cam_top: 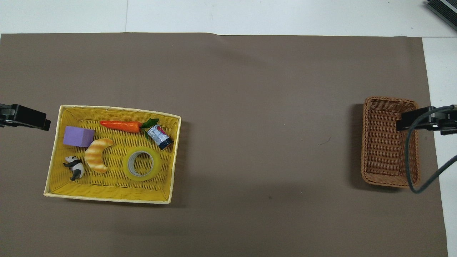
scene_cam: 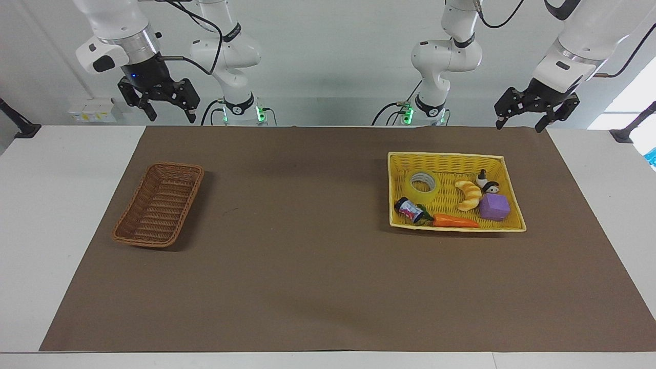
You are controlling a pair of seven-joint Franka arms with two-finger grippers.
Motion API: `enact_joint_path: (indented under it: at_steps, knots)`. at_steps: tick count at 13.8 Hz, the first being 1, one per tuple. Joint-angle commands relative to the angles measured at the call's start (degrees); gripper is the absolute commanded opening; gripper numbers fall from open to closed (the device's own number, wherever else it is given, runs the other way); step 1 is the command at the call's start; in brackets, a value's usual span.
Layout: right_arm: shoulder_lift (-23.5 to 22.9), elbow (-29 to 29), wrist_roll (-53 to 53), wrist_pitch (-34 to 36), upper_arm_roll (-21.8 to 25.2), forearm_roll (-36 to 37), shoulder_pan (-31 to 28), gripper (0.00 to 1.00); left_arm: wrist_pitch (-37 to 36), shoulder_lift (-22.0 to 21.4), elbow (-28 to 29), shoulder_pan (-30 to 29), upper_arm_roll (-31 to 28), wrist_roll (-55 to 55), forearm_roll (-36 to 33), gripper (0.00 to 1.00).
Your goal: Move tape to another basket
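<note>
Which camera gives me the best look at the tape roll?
The overhead view: the tape lies flat in the yellow basket, its ring and white core fully open to view. The facing view shows it slantwise and smaller.

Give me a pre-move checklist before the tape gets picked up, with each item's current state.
1. Tape lies flat in the yellow basket, hole up, nothing on top of it: ok.
2. Room around the tape: the small can and croissant toy lie beside it, apart from it: ok.
3. Left hand open, raised at the left end of the table near the yellow basket, holding nothing: ok.
4. Right hand open, raised at its own end, waiting: ok.
5. Brown wicker basket has nothing in it and sits upright: ok.
6. Tape firmly stuck to the basket or loose: cannot tell.
</note>
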State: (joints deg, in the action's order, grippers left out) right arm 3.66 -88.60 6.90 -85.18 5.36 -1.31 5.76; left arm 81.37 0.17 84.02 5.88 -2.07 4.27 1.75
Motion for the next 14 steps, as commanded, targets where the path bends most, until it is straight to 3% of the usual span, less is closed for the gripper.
enact_joint_path:
  at_steps: [1,14]
  knots:
    - [1.4,-1.8,-1.9,-0.5,-0.3,-0.6,-0.8,1.0,-1.5,1.0,-2.0,1.1,-0.8,1.1,-0.6,1.0]
    - [1.4,-2.0,-2.0,-0.5,-0.3,-0.6,-1.0,1.0,-0.7,-0.4,0.2,0.9,-1.0,1.0,-0.3,1.0]
